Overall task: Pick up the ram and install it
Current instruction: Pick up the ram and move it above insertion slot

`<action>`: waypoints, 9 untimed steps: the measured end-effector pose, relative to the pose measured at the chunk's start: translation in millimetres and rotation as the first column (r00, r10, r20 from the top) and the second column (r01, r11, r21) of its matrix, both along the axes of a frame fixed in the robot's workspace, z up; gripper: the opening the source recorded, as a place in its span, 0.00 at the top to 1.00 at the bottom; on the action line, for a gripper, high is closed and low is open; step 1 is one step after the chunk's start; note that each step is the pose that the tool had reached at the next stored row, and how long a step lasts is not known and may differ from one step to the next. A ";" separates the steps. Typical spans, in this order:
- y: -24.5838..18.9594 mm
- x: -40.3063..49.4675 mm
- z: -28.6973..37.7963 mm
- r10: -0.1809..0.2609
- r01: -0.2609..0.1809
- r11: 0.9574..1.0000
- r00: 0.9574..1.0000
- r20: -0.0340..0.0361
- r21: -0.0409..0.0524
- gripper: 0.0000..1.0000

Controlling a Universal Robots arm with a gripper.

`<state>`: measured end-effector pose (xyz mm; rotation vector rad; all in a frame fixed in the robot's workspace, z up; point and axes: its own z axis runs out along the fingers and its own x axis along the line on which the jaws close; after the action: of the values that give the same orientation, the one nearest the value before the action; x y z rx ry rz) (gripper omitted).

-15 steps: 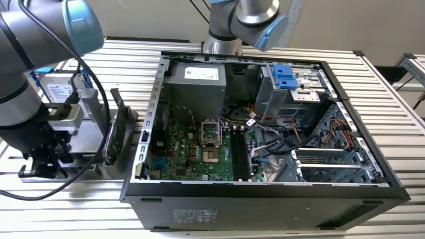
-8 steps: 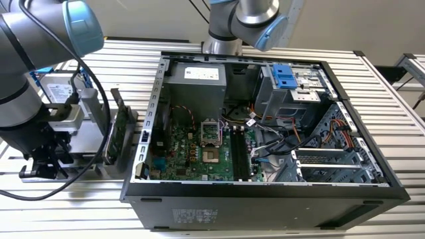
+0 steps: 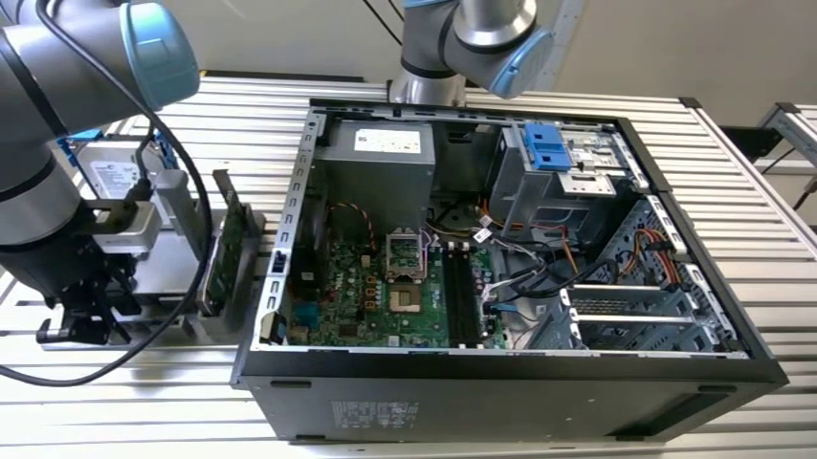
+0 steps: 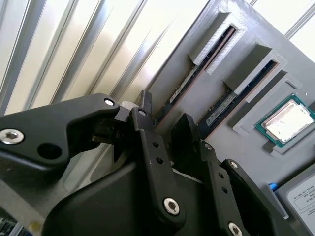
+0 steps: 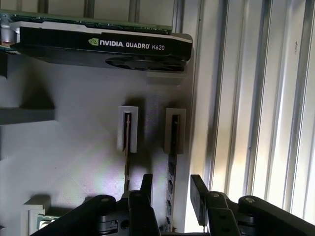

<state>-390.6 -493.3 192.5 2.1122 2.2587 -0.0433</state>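
1. while the black two-fingered gripper [image 5: 171, 192] is hovering with its jaws parted, one finger on either side of the thin dark ram stick [image 5: 171, 164] and apart from it, nothing is being grasped.
2. the ram is sitting on edge in a slot of the flat grey printed tray [image 5: 74, 147]. the tray is lying on the slatted aluminium table [image 5: 256, 123] at the exterior view's left, right beside the open black computer case [image 3: 511, 382].
3. a second dark ram stick [image 5: 127, 160] is standing just beside it in its own slot, so one finger is working in the narrow gap between them. i judge that if the jaws are closing off-centre, that finger could be nudging the neighbour, or pushing the chosen stick sideways until it is binding in its grey pocket.
4. a skewed pinch would likely be leaving the stick tilted in the grasp. that would be spoiling its line-up with the long dark memory slots [image 3: 457, 296] on the green motherboard [image 3: 344, 301].
5. the ram's long axis is running level along the table's slats, so left to right in the exterior view. one end is tucked into the raised grey pocket, the other is passing beneath the gripper, and the thin top edge is facing up.
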 end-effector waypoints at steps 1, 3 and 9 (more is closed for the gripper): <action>0.0 0.0 0.0 0.000 0.000 1.000 1.000 0.000 0.000 0.00; -0.1 0.0 0.0 0.000 0.000 1.000 1.000 0.000 0.000 0.00; -0.3 0.0 0.0 0.000 0.000 1.000 1.000 0.000 0.000 1.00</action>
<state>-390.6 -493.6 192.6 2.1122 2.2588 -0.0433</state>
